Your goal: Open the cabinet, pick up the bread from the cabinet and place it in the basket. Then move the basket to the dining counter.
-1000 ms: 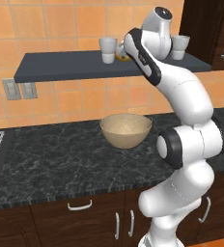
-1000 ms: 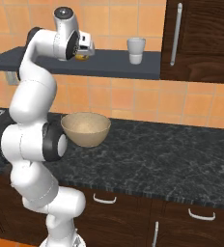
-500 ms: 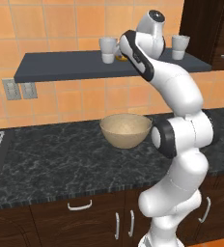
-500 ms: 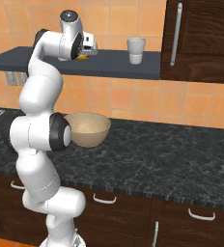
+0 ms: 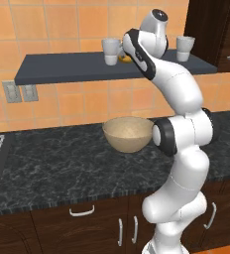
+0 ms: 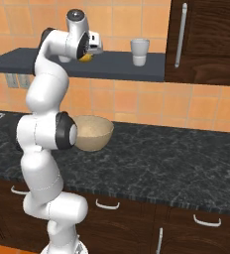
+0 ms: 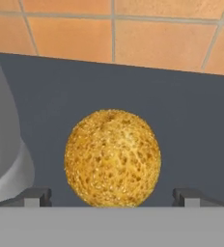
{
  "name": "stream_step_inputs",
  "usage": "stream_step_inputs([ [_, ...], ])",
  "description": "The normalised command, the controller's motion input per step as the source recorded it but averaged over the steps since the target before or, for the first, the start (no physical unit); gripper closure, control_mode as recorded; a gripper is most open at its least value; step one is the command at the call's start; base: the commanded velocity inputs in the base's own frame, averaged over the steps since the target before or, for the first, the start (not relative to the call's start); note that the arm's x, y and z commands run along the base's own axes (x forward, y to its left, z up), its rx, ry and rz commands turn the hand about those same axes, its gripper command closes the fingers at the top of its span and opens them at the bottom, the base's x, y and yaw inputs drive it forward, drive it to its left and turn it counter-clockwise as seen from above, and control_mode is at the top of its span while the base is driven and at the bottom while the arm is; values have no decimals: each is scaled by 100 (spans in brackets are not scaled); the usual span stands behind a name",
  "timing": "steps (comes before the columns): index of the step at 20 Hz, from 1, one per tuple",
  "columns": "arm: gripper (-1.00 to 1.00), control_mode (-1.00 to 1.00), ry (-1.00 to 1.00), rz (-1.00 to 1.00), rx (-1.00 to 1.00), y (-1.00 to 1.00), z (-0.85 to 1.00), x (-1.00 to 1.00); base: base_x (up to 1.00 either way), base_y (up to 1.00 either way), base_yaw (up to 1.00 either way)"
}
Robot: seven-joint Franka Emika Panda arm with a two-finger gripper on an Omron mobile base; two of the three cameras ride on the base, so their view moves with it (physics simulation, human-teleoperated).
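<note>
Reaching onto the shelf (image 5: 62,67), I see my gripper (image 7: 113,197) spread, bread (image 7: 113,158) centred just ahead between its fingertips.

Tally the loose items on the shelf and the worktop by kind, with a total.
White cups: 2 (one, another), on the shelf
Bread: 1, on the shelf between the open claw tips
Basket: 1, on the black-speckled worktop
Total: 4
</note>
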Motion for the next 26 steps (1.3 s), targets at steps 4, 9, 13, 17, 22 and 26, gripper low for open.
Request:
stream_step_inputs([
  [4,-100,-100,1,0,-2,1,-20,18,0,0,0],
  [9,-100,-100,1,1,0,0,-22,1,0,0,0],
  [13,-100,-100,-2,7,0,0,-12,10,0,0,0],
  [17,-100,-100,-4,15,0,-4,-5,23,0,0,0],
  [22,-100,-100,-1,18,0,-11,-5,33,0,0,0],
  [26,100,-100,0,11,0,0,-3,24,0,0,0],
])
